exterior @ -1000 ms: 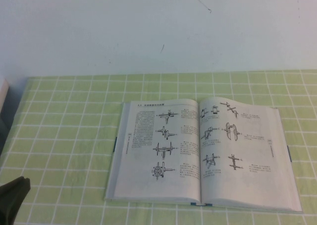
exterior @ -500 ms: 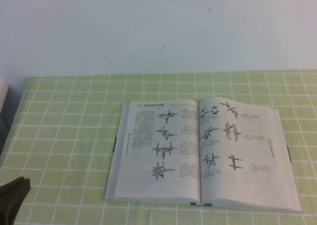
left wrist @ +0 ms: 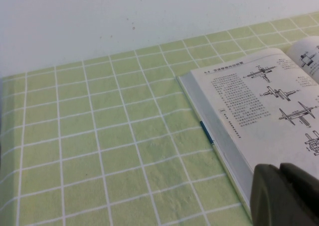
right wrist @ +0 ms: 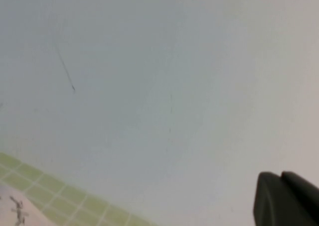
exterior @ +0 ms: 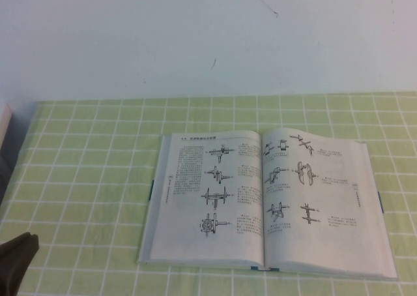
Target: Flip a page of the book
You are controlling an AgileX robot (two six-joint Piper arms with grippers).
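Pale blue-white wall (exterior: 208, 35) fills the back of the scene, and below it a table under a green checked cloth (exterior: 85, 178) with white grid lines runs toward the camera.

On the cloth, right of centre and toward the near edge, the book (exterior: 264, 201) lies open and flat, a thin blue cover edge showing at its sides. It looks thick and heavy, so it should stay put while a leaf is lifted. The page (exterior: 208, 195) with a text column and four shaft drawings lies on the left half; the facing leaf carries more machine drawings and bulges slightly near the spine. A single leaf will be light, limp and easy to crease or tear, and several may cling together. The best place to take hold is probably a free outer corner or edge, away from the spine, lifting gently.

The left gripper (exterior: 18, 257) sits low at the near left corner of the table, well apart from the book; its claw is closed. The right gripper (right wrist: 286, 198) is raised and aimed mostly at the wall, with the book barely in its view; its claw is closed too.
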